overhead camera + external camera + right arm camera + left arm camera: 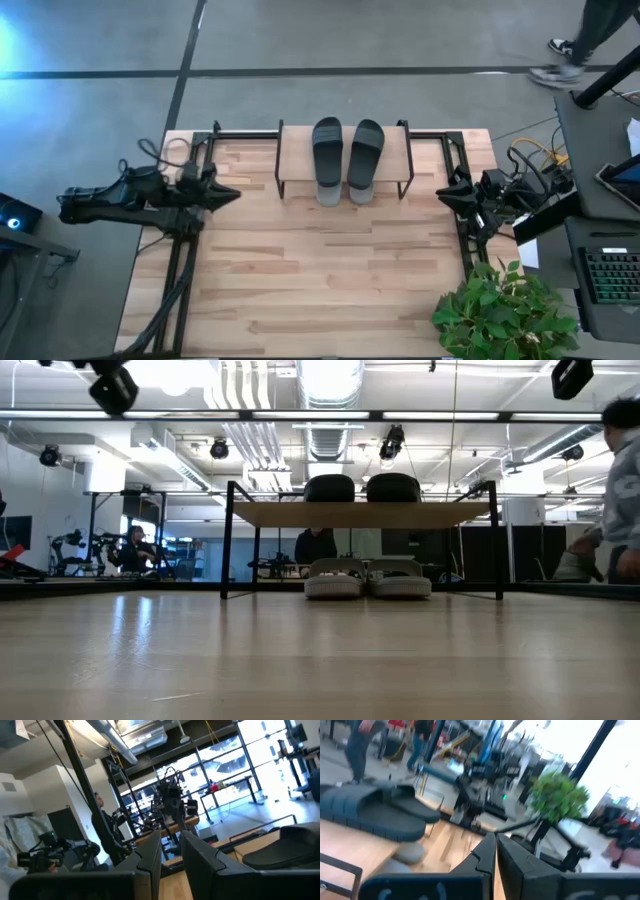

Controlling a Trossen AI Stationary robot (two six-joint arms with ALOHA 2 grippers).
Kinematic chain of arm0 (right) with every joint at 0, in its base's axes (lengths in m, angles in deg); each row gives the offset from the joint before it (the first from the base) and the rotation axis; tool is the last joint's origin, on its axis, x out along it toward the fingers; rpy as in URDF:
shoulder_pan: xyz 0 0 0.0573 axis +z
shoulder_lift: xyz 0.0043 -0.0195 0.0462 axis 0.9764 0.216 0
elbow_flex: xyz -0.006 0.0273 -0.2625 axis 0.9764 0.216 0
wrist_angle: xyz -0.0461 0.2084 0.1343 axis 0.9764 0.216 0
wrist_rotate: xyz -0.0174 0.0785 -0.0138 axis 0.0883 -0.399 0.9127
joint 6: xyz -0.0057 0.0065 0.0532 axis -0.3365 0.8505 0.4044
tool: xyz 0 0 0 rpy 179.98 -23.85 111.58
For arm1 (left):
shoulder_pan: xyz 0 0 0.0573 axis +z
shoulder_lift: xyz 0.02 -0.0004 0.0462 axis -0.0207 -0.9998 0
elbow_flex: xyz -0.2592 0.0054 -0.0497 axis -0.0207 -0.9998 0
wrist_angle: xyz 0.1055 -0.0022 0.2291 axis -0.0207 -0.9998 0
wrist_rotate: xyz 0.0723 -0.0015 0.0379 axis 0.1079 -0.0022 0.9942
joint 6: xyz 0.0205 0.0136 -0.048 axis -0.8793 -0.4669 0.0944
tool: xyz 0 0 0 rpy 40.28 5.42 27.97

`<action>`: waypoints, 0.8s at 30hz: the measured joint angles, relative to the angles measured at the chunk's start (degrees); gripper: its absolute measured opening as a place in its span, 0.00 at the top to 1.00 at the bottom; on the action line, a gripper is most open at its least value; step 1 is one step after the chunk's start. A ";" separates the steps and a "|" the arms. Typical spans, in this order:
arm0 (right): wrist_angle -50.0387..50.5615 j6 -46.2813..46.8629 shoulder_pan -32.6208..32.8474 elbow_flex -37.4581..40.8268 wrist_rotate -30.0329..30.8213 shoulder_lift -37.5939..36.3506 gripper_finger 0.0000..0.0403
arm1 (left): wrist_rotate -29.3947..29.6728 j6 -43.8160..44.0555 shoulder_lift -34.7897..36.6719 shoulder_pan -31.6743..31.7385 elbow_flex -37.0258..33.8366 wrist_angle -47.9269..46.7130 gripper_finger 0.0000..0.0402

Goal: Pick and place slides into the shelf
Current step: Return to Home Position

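1. Pale wood planks form the surface (330,270). Both dark arms are raised at its side edges. The left tool (232,194) is at the left edge and the right tool (443,193) at the right, each pointing inward and well apart from the rack.
2. A small low shelf (295,150), a light wood board on thin black metal legs, stands at the far middle. Two black slides (327,148), open-toed with wide straps, lie side by side on its board. Two light grey slides (334,579) sit side by side beneath it on the surface.
3. By this layout the placing looks finished, and only the retreat to rest remains.
4. In the left wrist view the left tool's fingers (482,857) are clenched almost together on nothing. In the right wrist view the right tool's fingers (150,852) stand a slit apart, released and empty.
5. To finish well, each arm should probably fold back on its own side, slowly, without swinging toward the shelf legs. A nudge there could shake the black slides off the board.
6. Grey concrete floor (100,60) surrounds the surface. A leafy green potted plant (500,310) crowds the near right corner, close to the right arm's base, so that arm has less room to fold. A dark desk with a keyboard (612,275) stands further right, and a person's legs (578,40) show beyond the far right corner.
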 joint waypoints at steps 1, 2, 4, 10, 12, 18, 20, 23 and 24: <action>0.21 -0.70 -0.02 0.50 0.02 -0.92 0.83 | 0.12 0.00 1.17 0.00 -0.60 -0.02 1.00; 0.49 -1.13 -0.02 0.96 0.00 -1.87 0.83 | 0.26 -0.10 2.37 0.00 -1.11 -0.03 1.00; 1.74 -1.18 -0.01 1.67 0.01 -3.90 0.83 | 0.40 -0.45 4.37 0.00 -2.03 -0.11 1.00; 2.20 -1.27 -0.04 4.50 0.07 -8.22 0.83 | 4.48 -1.44 10.79 0.00 -5.29 -1.75 1.00; 2.73 -1.18 -0.04 5.01 -0.55 -8.15 0.83 | 6.24 -1.42 12.55 0.00 -5.83 -3.58 1.00; 2.55 -1.36 -0.04 6.19 -1.52 -8.15 0.83 | 7.89 -2.39 18.50 -0.01 -7.39 -5.09 1.00; 2.25 -2.11 -0.07 6.61 -1.47 -8.19 0.83 | 7.90 -2.97 19.01 0.00 -8.08 -6.60 1.00; 2.41 -2.69 -0.11 7.54 -1.28 -8.16 0.83 | 8.03 -2.69 18.94 -0.02 -8.42 -8.22 1.00; 1.99 -2.69 -0.11 7.93 -1.24 -8.17 0.83 | 8.07 -2.59 18.66 -0.02 -8.40 -7.78 1.00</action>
